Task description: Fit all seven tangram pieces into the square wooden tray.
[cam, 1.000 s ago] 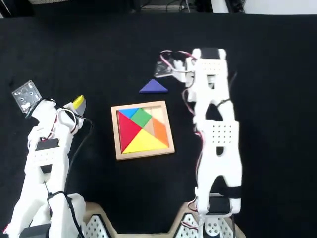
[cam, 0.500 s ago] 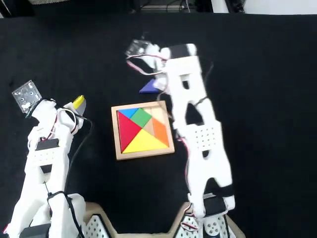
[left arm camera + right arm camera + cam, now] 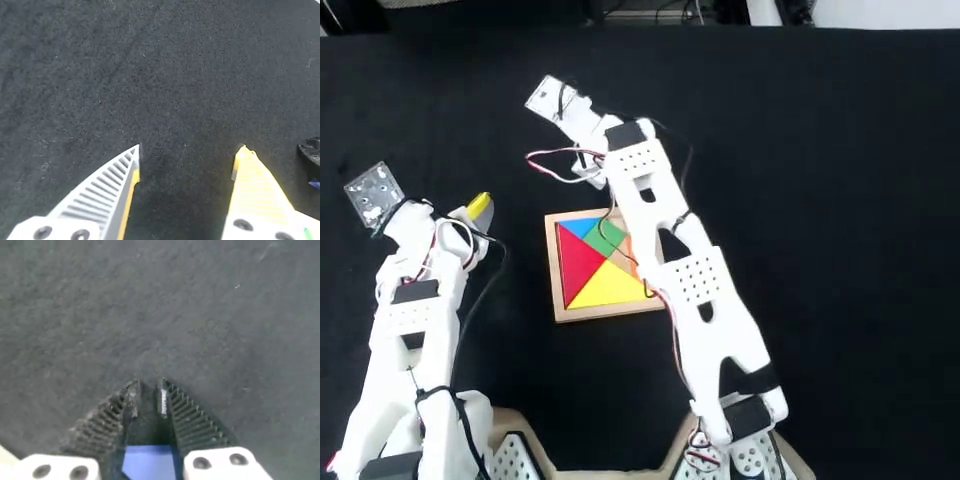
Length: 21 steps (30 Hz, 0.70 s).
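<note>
Surface: a table under black cloth (image 3: 840,200), seen from above, with two white arms reaching in from its near edge.
Tray: the square wooden tray (image 3: 552,290) lies mid-table, turned a little askew. A red piece (image 3: 578,265), a yellow piece (image 3: 610,288), a green piece (image 3: 603,238) and a light blue piece (image 3: 576,226) sit in it. Your right arm crosses its right side and hides that part.
Right side: your right gripper (image 3: 147,387) has its fingers pressed almost together. A dark blue piece (image 3: 147,462) shows between them near their root but isn't gripped. It lies on bare cloth past the tray's far edge.
Left side: your left gripper (image 3: 187,152) is spread wide with nothing in it, over bare cloth well left of the tray.
Step in hand: most likely shifting the dark blue piece or getting a grip on it.
Next move: get a grip on the piece, bring it over the free slot, turn it to match, and lower it flat. The slot is hidden, so check it first.
Piece direction: too little of the piece shows to tell its point or long edge.
</note>
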Tool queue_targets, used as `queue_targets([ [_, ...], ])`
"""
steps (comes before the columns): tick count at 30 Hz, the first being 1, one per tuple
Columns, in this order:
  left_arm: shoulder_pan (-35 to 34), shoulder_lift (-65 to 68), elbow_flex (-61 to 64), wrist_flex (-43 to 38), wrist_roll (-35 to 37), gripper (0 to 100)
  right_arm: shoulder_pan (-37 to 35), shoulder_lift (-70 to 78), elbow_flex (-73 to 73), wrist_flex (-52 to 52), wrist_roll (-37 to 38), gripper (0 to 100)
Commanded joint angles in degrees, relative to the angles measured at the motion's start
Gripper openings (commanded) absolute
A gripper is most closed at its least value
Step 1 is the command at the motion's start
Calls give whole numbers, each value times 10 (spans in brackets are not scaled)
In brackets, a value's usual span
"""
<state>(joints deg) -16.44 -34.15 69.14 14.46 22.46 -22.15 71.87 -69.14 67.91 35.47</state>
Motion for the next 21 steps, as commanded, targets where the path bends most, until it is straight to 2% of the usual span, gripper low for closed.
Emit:
queue_targets([
  [1,8,-12,-4,-9,-2,292,33,3,-37,56,40,74],
  [5,8,-11,-5,-10,-2,292,76,6,-79,154,94,72],
  [8,8,-11,-4,-11,-2,292,110,6,-109,236,135,12],
  [11,8,-11,-4,-11,-2,292,143,7,-133,324,168,16],
  [21,8,-11,-5,-12,-2,292,272,-67,-124,334,229,11],
])
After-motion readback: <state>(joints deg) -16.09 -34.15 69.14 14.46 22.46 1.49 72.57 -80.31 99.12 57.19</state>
